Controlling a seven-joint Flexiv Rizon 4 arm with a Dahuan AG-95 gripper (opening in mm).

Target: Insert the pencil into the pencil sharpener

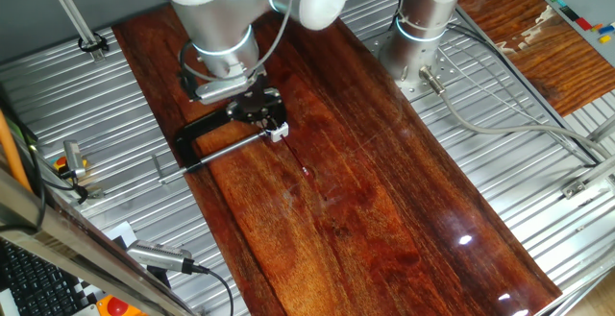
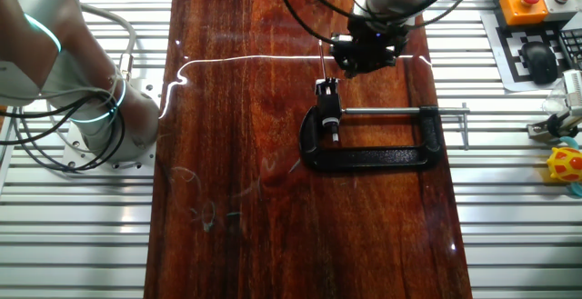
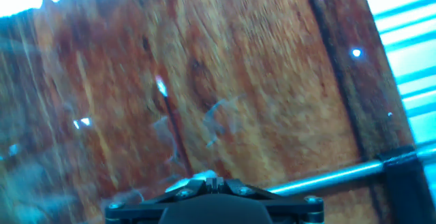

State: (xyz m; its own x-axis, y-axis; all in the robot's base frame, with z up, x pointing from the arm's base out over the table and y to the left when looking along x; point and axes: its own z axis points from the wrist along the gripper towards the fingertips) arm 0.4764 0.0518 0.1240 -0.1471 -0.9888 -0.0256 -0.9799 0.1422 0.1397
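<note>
Gripper (image 2: 367,52) above clamp (image 2: 373,158) (jaws unclear)

End effector (image 2: 367,55) low over the board, wrist vertical, jaw state unclear.

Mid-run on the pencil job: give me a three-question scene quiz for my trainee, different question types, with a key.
1. True or false: the black C-shaped clamp lies flat on the dark wooden board.
2. Multiple choice: the small white pencil sharpener sits (A) at the end of the clamp's steel rod, (B) on the metal slats, (C) at the board's far corner.
3. Fill in: the two-finger gripper hangs above the ____.

Key: 1 true; 2 A; 3 sharpener.
</note>
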